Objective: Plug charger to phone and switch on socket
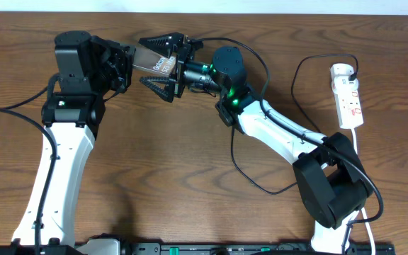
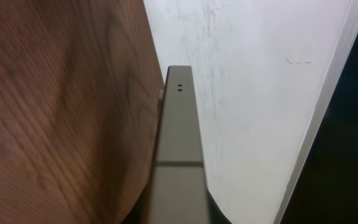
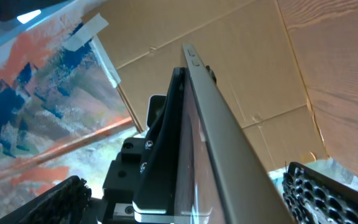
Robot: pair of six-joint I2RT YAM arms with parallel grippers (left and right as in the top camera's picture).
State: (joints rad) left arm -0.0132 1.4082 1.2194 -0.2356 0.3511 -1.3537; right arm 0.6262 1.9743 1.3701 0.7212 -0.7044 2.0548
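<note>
The left end effector [image 1: 132,64] is clamped on one end of the phone [image 1: 158,62], holding it above the desk [image 1: 190,177] with the lettered end pointing away from its own wrist, toward the right arm. The right end effector [image 1: 144,61] faces it, its two fingers [image 1: 163,37] spread wide apart, one on either side of the phone's lettered end and clear of it. From the right wrist the phone [image 3: 219,149] shows edge-on, rising straight ahead between the two ribbed fingers [image 3: 328,193], with the black clamp of the other arm gripping it on the far side. From the left wrist the phone [image 2: 179,143] is a narrow grey edge running straight out ahead, two small holes near its far end. The socket [image 1: 348,95] lies flat on the desk well behind the right end effector, out past that arm's elbow. The charger [image 1: 295,81] leaves the strip's far end as a thin black cable and loops toward the right arm; its plug tip cannot be made out.
</note>
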